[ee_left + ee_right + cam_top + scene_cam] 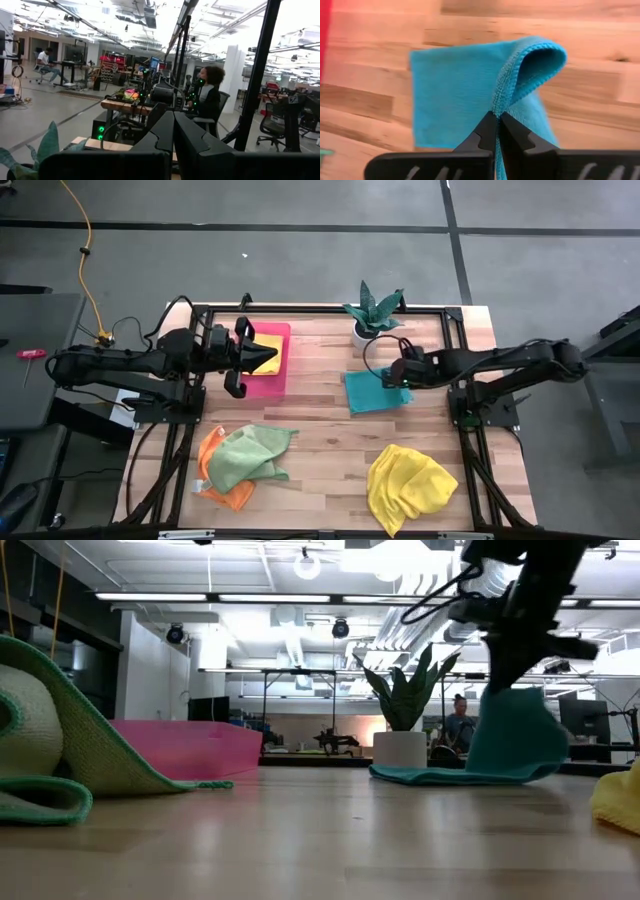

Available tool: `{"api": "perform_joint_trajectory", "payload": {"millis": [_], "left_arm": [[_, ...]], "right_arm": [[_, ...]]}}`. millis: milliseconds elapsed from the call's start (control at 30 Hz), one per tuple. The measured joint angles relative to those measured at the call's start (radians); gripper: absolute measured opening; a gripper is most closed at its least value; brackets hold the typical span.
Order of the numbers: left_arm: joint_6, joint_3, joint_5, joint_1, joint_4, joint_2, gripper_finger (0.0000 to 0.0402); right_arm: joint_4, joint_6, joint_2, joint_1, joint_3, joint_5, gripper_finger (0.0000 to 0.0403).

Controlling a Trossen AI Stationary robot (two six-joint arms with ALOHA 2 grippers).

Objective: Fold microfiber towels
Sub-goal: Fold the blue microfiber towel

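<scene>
Right fingers (496, 131) pinched on teal towel (455, 95), edge lifted in a fold, left fingers (173, 131) closed, empty

Wooden table (330, 445), seen from straight above, black frame along its edges.
Pink tray (268, 375) at far left, yellow towel (270, 343) lying in it.
Left gripper (268, 360) over the tray, fingers pressed together, nothing held.
Potted plant (372, 312) in white pot at far centre.
Teal towel (372, 391) just in front of the plant, one edge lifted.
Right gripper (393, 377) clamped on that raised edge.
Light green towel (246, 455) at near left, crumpled, overlapping orange towel (214, 475) beneath.
Second yellow towel (408, 483) at near right, bunched, well apart from the rest.
</scene>
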Motion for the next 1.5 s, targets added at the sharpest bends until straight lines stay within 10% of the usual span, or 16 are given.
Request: {"api": "perform_joint_trajectory", "payload": {"millis": [767, 1500], "left_arm": [[0.0, 0.0, -0.026, 0.0, -0.055, 0.0, 0.0], [0.0, 0.0, -0.026, 0.0, -0.06, 0.0, 0.0]], "right_arm": [[0.538, 0.005, 0.333, 0.0, 0.0, -0.064, 0.0], [0.584, 0.029, 0.357, -0.001, 0.0, -0.061, 0.0004]]}}
